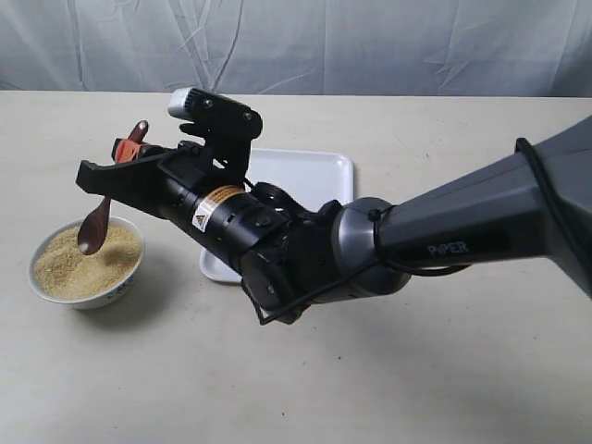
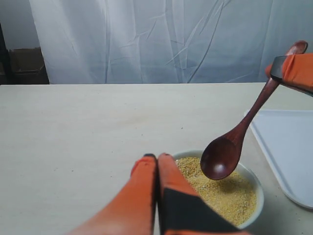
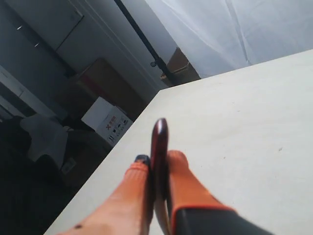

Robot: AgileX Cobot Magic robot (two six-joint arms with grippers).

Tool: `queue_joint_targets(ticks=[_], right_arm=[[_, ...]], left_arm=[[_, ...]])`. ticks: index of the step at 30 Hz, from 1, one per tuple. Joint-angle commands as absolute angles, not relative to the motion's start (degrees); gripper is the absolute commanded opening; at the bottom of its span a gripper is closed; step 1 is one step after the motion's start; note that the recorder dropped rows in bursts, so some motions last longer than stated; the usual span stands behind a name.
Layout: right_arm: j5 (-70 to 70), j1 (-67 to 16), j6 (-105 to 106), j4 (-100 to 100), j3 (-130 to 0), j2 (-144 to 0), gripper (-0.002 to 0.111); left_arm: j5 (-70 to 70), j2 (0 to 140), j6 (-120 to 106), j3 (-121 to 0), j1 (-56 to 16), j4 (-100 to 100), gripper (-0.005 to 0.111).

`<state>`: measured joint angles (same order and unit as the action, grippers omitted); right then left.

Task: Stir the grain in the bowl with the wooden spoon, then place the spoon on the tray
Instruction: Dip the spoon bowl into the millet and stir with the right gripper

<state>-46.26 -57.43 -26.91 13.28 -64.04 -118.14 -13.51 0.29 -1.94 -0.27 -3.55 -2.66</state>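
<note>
The wooden spoon point(image 1: 104, 205) hangs tilted, scoop down, its scoop point(image 2: 220, 157) just over the grain point(image 1: 81, 263) in the white bowl point(image 1: 118, 286). My right gripper point(image 1: 126, 154) reaches across to the left and is shut on the upper handle; in the right wrist view the spoon point(image 3: 159, 139) stands edge-on between its orange fingers point(image 3: 138, 188). The left gripper point(image 2: 157, 157) is shut and empty, high above the table, and is out of the exterior view. The white tray point(image 1: 310, 174) lies behind the right arm, partly hidden.
The right arm's dark body point(image 1: 277, 236) spans the table from the right and hangs over the tray's near side. A grey curtain point(image 1: 370, 42) backs the table. In the right wrist view the table's edge point(image 3: 122, 142) drops off to boxes on the floor.
</note>
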Motion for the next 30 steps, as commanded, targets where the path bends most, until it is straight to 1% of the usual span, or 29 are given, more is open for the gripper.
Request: queue_joint_targets(ticks=[1,9,15,25,30], right_arm=[[-49.0,-56.6,-25.0,12.7,-64.3,-116.9,-0.001],[-40.2,-56.6,-17.7,11.6,-64.5,-117.2,-0.001],[-39.3,-56.7,-18.1,11.2,-64.5,-119.6,-0.001],[-39.4,-56.7,-26.8,10.1,-64.5,-120.4,-0.001],[-43.2,-56.7,-28.0,9.6,-64.5,-119.3,-0.001]], left_arm=[[-13.4,0.0,-1.6,0.0,-3.6,-2.2,0.0],[-13.4,0.0,-1.6,0.0,-3.6,-2.2,0.0],[-13.4,0.0,-1.6,0.0,-3.6,-2.2,0.0],[-13.4,0.0,-1.6,0.0,-3.6,-2.2,0.0],[-13.4,0.0,-1.6,0.0,-3.6,-2.2,0.0]])
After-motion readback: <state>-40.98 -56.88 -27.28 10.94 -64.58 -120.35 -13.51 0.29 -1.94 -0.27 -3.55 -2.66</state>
